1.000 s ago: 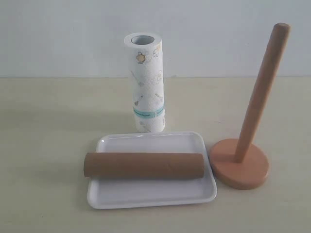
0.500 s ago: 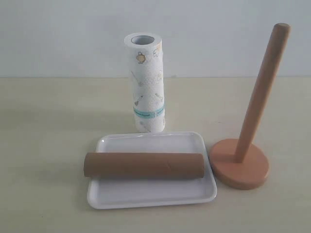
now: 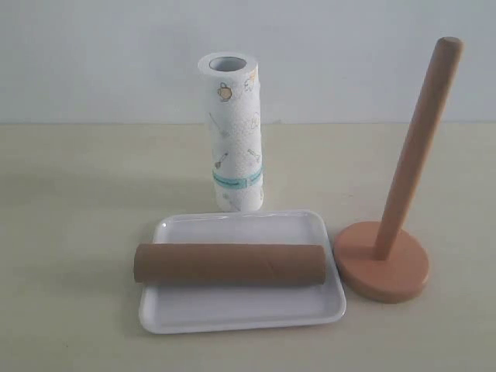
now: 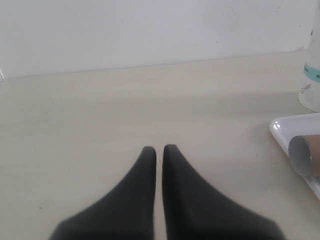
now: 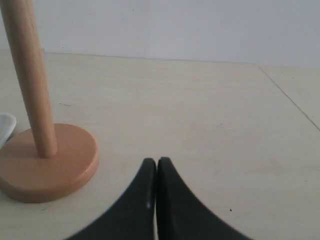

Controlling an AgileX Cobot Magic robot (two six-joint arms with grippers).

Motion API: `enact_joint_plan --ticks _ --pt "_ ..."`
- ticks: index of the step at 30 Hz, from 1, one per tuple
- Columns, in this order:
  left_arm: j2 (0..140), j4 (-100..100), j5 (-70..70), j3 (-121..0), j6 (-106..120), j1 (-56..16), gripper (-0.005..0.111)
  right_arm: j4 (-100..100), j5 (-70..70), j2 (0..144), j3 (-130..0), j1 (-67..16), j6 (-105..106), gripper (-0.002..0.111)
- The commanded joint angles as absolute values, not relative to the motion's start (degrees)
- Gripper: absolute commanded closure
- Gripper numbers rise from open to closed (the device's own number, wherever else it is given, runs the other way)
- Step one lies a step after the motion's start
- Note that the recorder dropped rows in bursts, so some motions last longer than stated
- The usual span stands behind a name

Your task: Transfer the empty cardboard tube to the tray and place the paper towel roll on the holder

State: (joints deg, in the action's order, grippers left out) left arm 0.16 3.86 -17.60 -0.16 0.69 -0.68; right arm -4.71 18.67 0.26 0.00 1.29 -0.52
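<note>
The brown cardboard tube lies on its side across the white tray. Behind the tray the paper towel roll stands upright on the table. To the tray's right stands the wooden holder, its pole bare. No gripper shows in the exterior view. My left gripper is shut on nothing, well above bare table, with the tube's open end, the tray corner and the roll's foot off to one side. My right gripper is shut and empty, a short way from the holder's base.
The pale table runs back to a white wall. In the right wrist view a seam crosses the table top on the side away from the holder.
</note>
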Motion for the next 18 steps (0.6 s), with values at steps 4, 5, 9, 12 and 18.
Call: enact_joint_plan --ticks 4,5,9,12,18 --pt "0.0 3.6 -17.4 0.0 1.0 -0.6 0.103 -0.3 19.0 0.0 0.0 1.7 2.1 0.108" --pt "0.0 3.6 -17.4 0.0 1.0 -0.6 0.103 0.0 19.1 0.0 0.0 1.5 2.1 0.108" --pt "0.0 3.6 -17.4 0.0 1.0 -0.6 0.103 0.0 19.1 0.0 0.0 -2.4 1.8 0.108" --pt "0.0 3.6 -17.4 0.0 1.0 -0.6 0.103 0.0 19.1 0.0 0.0 -3.0 1.8 0.108" --pt "0.0 3.6 -17.4 0.0 1.0 -0.6 0.103 0.0 19.1 0.0 0.0 -3.0 1.8 0.108"
